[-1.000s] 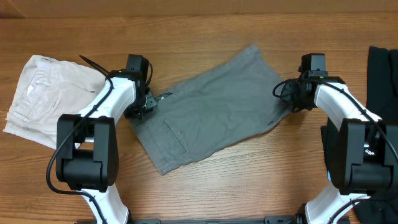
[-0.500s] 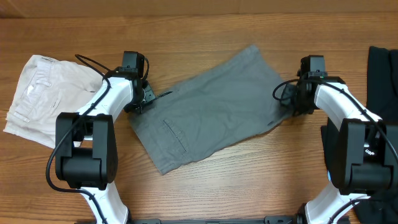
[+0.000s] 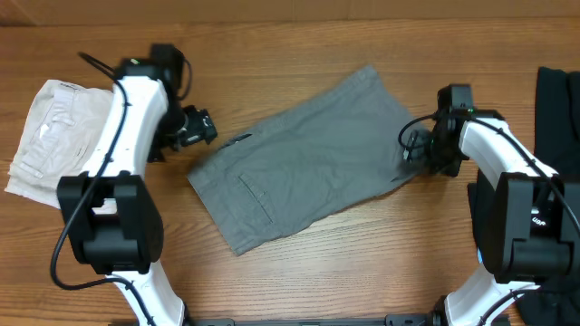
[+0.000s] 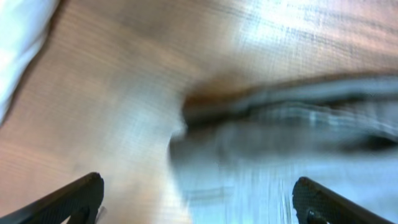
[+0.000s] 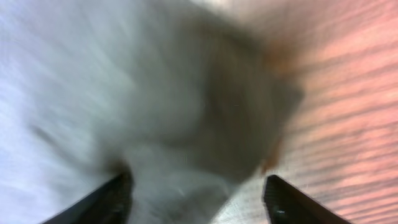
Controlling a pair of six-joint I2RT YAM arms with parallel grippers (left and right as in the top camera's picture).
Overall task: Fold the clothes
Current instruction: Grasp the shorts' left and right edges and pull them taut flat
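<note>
The grey clothes [image 3: 299, 167] lie flat on the table as a slanted, folded rectangle, with a pocket seam facing up. My left gripper [image 3: 201, 127] hangs open just off their upper left corner, apart from the cloth. In the left wrist view, the left gripper [image 4: 199, 202] has its jaws wide, with the blurred grey clothes [image 4: 286, 143] below and nothing held. My right gripper [image 3: 413, 148] is at the clothes' right edge. In the right wrist view, the right gripper [image 5: 199, 199] has its jaws spread over a bunched grey corner [image 5: 161, 93].
Cream-white folded shorts [image 3: 54, 136] lie at the far left, close behind the left arm, and show in the left wrist view [image 4: 18, 31]. A black garment [image 3: 557, 118] lies at the right edge. Bare wooden table [image 3: 362, 263] shows in front of the clothes.
Both grippers opened and let go of the grey clothes. The left arm swung back and to the left, away from the corner. The right gripper stayed at the right edge.
</note>
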